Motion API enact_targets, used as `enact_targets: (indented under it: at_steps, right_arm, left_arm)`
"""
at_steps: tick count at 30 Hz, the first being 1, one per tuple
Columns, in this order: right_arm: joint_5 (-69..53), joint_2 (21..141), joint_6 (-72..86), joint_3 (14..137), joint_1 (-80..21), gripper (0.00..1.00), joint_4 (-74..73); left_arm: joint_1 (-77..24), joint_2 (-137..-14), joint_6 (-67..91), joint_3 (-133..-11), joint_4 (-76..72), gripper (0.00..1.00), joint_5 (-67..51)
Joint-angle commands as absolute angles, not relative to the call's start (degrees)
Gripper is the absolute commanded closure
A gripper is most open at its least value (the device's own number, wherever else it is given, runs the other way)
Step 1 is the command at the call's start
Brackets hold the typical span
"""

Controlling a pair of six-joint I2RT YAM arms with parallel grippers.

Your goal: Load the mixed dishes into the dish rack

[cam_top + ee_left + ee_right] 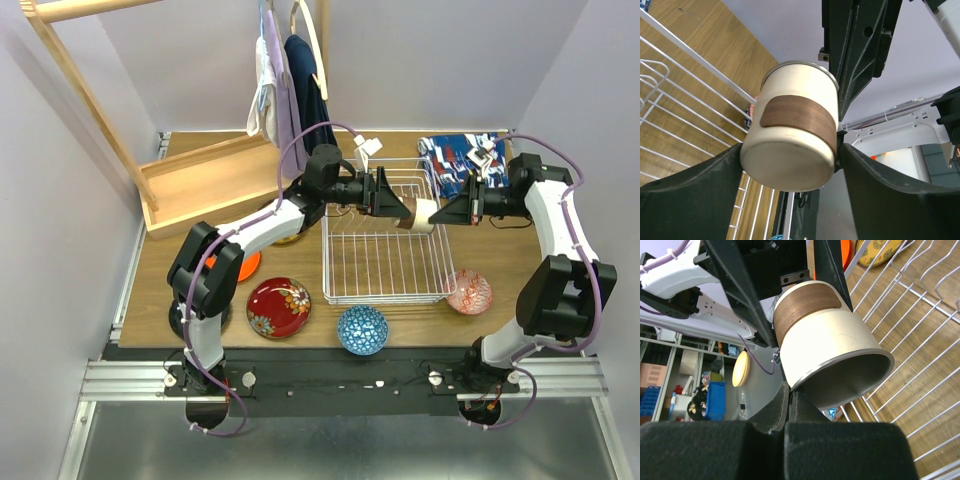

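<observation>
A beige cup (418,213) with a brown band hangs on its side above the white wire dish rack (385,297). My left gripper (402,208) is closing on the cup's base end, one finger on each side, as the left wrist view (790,150) shows. My right gripper (440,213) is shut on the cup's rim, pinching the wall in the right wrist view (790,395). A red floral plate (278,306), a blue bowl (362,329), a pink bowl (468,291) and an orange plate (245,265) lie on the table around the rack. A yellow plate (880,252) lies partly hidden under the left arm.
A blue-red patterned cloth (455,160) lies behind the rack's right corner. A wooden frame (190,185) stands at the back left, with clothes (290,90) hanging above it. The rack's upright tines (920,285) run below the cup.
</observation>
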State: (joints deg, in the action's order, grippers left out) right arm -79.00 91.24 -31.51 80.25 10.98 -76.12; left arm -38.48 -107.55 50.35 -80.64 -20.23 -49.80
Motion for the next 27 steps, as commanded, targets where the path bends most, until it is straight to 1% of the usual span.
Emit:
enact_targets:
  at_steps: [1,2,3,5,6,7,8,9,12,16,17,21,26,27]
  right_arm:
    - [-77.3,89.9,-29.4,78.2,10.7,0.99,-73.0]
    - [-77.0,89.8,-29.1,78.0,10.7,0.97,-72.7]
    - [-76.7,89.7,-28.6,77.7,10.7,0.86,-72.3]
    - [-75.5,89.6,-27.7,77.6,10.7,0.74,-71.3]
    - [-74.9,89.6,-28.0,78.0,10.7,0.65,-71.6]
    - [-73.7,89.6,-28.6,79.1,10.8,0.61,-73.0]
    - [-73.2,89.4,-30.4,79.6,10.7,0.59,-73.8]
    - [-73.0,89.3,-31.8,80.2,10.7,0.51,-75.0]
    - [-70.8,88.3,-33.4,82.4,10.7,0.37,-77.4]
    - [-64.6,86.7,-33.7,84.3,10.7,0.34,-79.5]
    - [-63.2,85.9,-33.8,84.3,10.7,0.33,-79.5]
    - [-57.5,82.4,-36.4,82.5,10.8,0.32,-79.3]
    - [-54.2,79.1,-33.7,79.2,10.8,0.32,-75.9]
    - [-54.2,78.8,-33.3,78.8,10.7,0.32,-75.7]
  left_arm:
    - [-39.1,-106.6,49.4,-80.9,-22.1,0.24,-53.6]
    - [-39.1,-106.7,49.0,-81.3,-21.8,0.27,-53.7]
    - [-39.1,-107.0,48.7,-81.6,-21.6,0.29,-53.6]
    - [-39.1,-107.1,47.4,-82.9,-19.3,0.35,-52.4]
    - [-39.1,-107.2,45.1,-83.5,-17.6,0.39,-51.2]
    - [-39.0,-107.2,43.5,-84.0,-15.9,0.43,-50.1]
    - [-38.9,-107.3,42.5,-84.8,-14.1,0.44,-48.8]
    - [-38.8,-107.6,41.5,-85.2,-13.1,0.47,-48.1]
    - [-38.4,-108.7,34.9,-88.2,-7.4,0.48,-45.8]
    - [-37.4,-110.9,26.6,-94.1,-0.1,0.47,-41.6]
    - [-37.5,-111.7,21.1,-98.1,6.1,0.47,-40.6]
    - [-37.4,-116.2,10.9,-106.4,14.9,0.48,-35.0]
    - [-37.8,-120.8,0.5,-119.1,26.2,0.51,-23.0]
    - [-37.9,-121.7,-2.4,-119.9,26.6,0.51,-20.7]
